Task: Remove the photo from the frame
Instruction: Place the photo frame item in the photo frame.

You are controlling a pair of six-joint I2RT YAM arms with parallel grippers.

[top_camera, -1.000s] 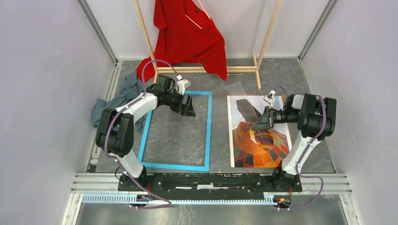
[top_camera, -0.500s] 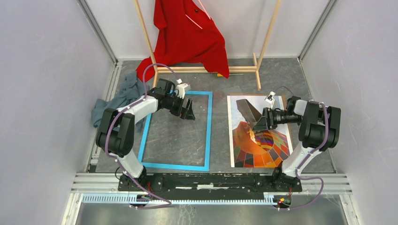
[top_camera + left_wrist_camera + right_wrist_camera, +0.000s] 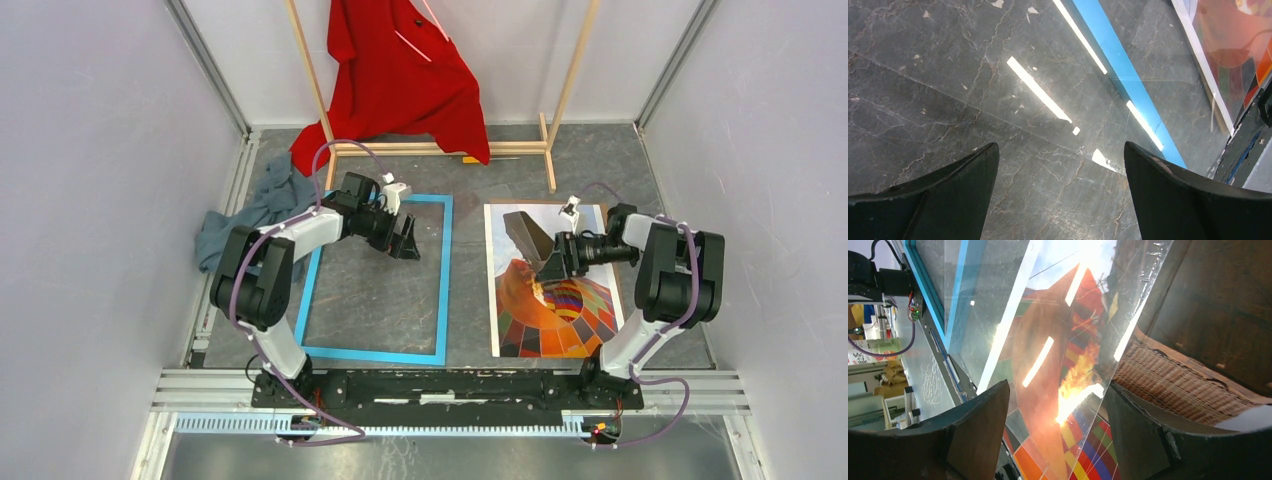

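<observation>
From above, the frame (image 3: 443, 290) lies flat on the grey counter (image 3: 470, 300), left of centre, and the counter surface shows through its opening. The photo (image 3: 560, 320) lies flat to the right of the frame, apart from it, with a strip of counter between them. The left claw (image 3: 408, 243) hangs over the far part of the frame's opening with its fingers spread. The right claw (image 3: 545, 262) reaches in from the right over the upper half of the photo. Behind them, a red garment (image 3: 400, 70) hangs on a wooden rack (image 3: 570, 80), and a blue-grey cloth (image 3: 255, 210) lies at the far left.

In the left wrist view, the left claw (image 3: 1060, 150) is wide open over counter partly covered by a clear sheet and grips nothing. The frame's blue border (image 3: 1113, 65) runs diagonally past it, and a corner of the photo (image 3: 1233, 40) shows at the upper right.

In the right wrist view, the right claw (image 3: 1058, 387) is open, its fingers well apart above the photo (image 3: 1193, 385). A clear sheet (image 3: 1048, 315) covers the balloon's flame and panels, and its edge runs down between the fingers. Whether it touches either finger, I cannot tell. The frame's blue border (image 3: 928, 290) lies beyond, to the left.
</observation>
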